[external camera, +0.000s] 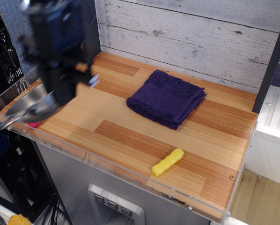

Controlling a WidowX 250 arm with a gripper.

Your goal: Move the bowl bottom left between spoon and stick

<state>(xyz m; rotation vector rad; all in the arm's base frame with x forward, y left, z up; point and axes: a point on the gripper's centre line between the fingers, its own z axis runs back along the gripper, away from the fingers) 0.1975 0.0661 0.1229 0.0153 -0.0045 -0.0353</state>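
Note:
My gripper (62, 96) is a motion-blurred black shape over the table's left front corner. It is shut on the rim of the shiny steel bowl (28, 107), which hangs tilted at the left edge, above where the spoon lies. Of the spoon only a tip of its red handle (34, 125) shows below the bowl; the rest is hidden behind bowl and gripper. The yellow ridged stick (168, 161) lies near the front edge, right of the middle, far from the gripper.
A folded dark blue towel (167, 97) lies bare at the back middle of the wooden table (130, 131). A clear acrylic lip (107, 161) runs along the front edge. A dark post (91, 18) stands at the back left, a plank wall behind.

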